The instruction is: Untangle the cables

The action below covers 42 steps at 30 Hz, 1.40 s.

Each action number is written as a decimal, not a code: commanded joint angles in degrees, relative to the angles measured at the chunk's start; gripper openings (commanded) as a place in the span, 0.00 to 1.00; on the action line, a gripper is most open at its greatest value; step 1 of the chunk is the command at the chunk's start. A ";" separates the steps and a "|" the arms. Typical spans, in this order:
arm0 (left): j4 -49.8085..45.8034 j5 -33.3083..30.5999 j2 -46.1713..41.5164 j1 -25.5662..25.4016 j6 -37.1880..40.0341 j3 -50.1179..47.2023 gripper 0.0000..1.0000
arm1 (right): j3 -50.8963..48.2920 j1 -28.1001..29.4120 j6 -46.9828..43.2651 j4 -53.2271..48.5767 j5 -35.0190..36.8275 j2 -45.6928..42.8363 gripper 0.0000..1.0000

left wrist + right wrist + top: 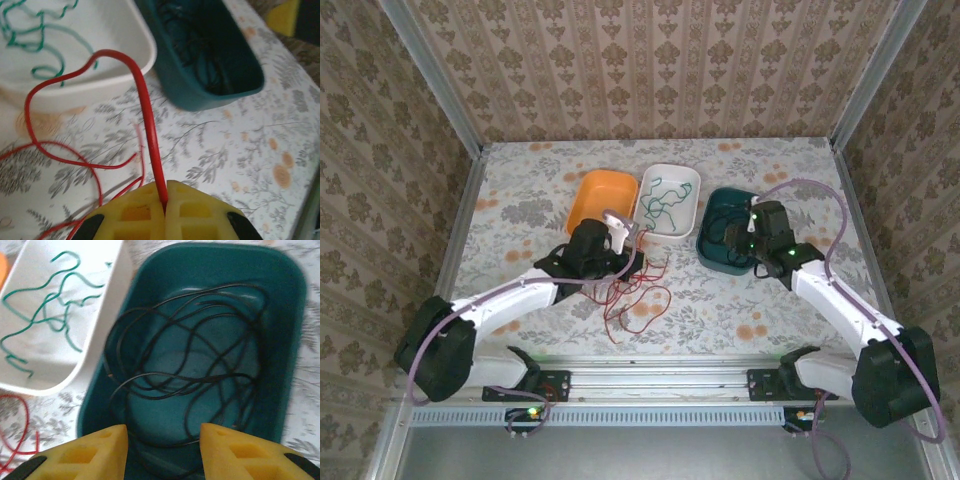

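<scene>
I have the left gripper (165,200) with its yellow pads pressed together on the thin red cable (150,125); the strand rises from the pinch, arches over the near rim of the white oblong plastic tray (135,55) and drops back to the flowered table top (520,200); the rest of the red wire lies in loose loops on the table, near of the trays and between the two arms. A thin green cable (47,310) lies curled inside the white tray. To the right, just beside it, stands the dark teal plastic bin (290,340); thin black cables (190,365) coil on its floor. My right gripper (164,440) hangs over the near end of that bin, fingers spread apart, nothing between them. An orange plastic tray (600,195) sits on the left, touching the white one.
</scene>
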 commanded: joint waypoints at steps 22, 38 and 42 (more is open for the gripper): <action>-0.50 6.80 -16.41 -2.48 8.62 18.75 0.00 | -2.77 -7.73 3.23 1.04 3.26 -7.98 0.43; -14.52 5.65 -10.92 -2.76 11.00 15.27 0.00 | -2.99 2.63 2.38 8.95 -29.28 -5.58 0.43; -14.02 5.73 -11.34 -2.86 11.09 15.44 0.00 | -0.53 9.43 1.67 6.92 -31.02 -2.21 0.45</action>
